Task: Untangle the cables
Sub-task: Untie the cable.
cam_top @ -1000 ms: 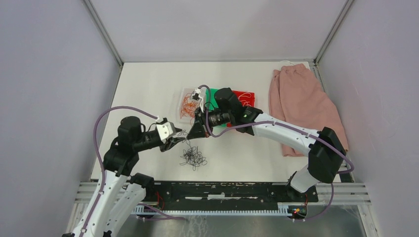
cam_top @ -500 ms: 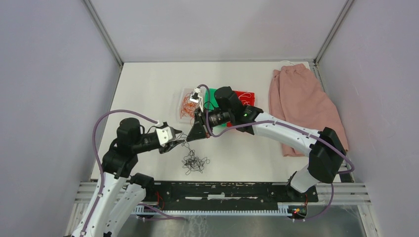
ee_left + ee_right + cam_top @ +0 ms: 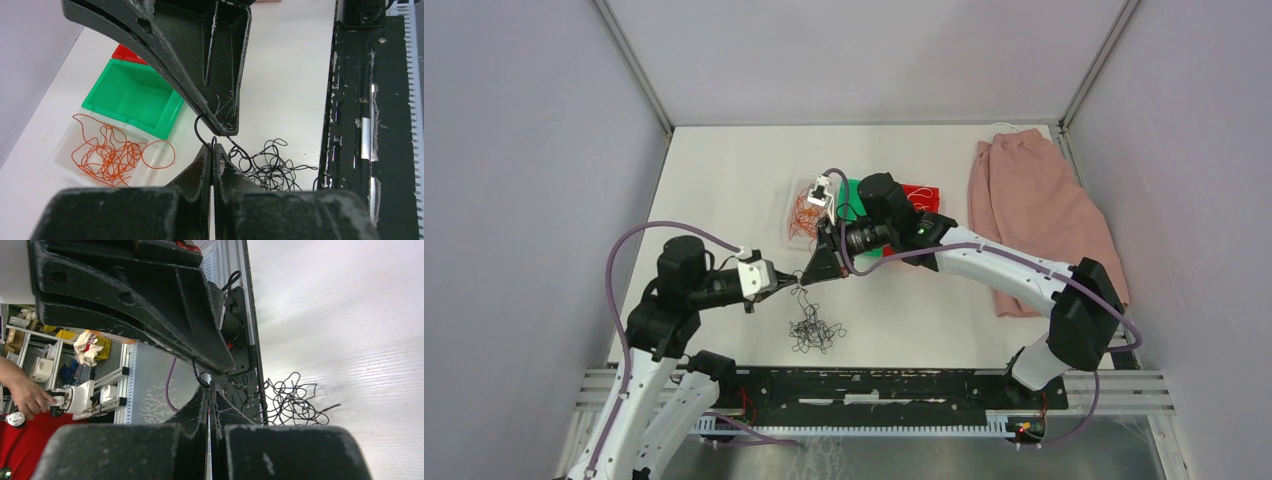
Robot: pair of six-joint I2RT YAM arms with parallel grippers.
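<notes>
Left claw [image 3: 212, 150]: tips pressed together, clamped on a black strand [image 3: 199, 131] that loops out just past them.
Right claw [image 3: 209, 390]: also closed, and it appears to pinch the same strand. The two claws meet nose to nose above the surface [image 3: 724, 180].
Black clump [image 3: 814, 333]: lies loose on the surface, just near of the meeting claws. One thin strand rises from it to the pinch.
Orange wires [image 3: 112, 152]: gathered in a clear tray [image 3: 60, 161] on the far side, touching the green bin [image 3: 130, 95] and well apart from the black clump.
Step in hand: most likely drawing a single black wire out of the clump.
How to do it well: keep both grips firm and part the claws slowly, left and right, so the strand slides out instead of lifting the whole clump. If the clump rises with it, ease off and re-grip closer to the snag.
Watch for: a thread-thin wire slipping out of closed tips unnoticed. Whether each claw holds one strand or several cannot be told from here.
</notes>
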